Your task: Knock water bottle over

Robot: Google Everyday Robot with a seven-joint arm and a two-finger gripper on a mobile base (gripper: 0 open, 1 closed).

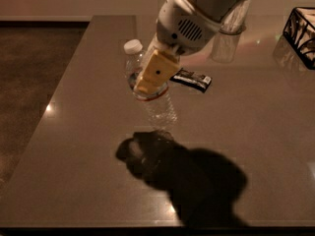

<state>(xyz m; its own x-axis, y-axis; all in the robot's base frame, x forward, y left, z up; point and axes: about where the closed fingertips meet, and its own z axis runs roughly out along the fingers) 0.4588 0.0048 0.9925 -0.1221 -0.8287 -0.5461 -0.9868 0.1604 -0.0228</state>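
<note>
Now the clear, white-capped water bottle [160, 106] tilts behind the claw [147, 78], grip unclear.

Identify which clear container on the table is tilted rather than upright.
The white-capped water bottle, leaning with the end effector in front of its label; the glass tumbler farther back stands upright.

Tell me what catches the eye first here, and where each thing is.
A white arm hangs in from the top, its gripper across the water bottle near the table's middle; the bottle leans, cap toward the upper left. Below them a big dark shadow spreads over the glossy table. Behind lie a dark packet and a clear tumbler.
</note>
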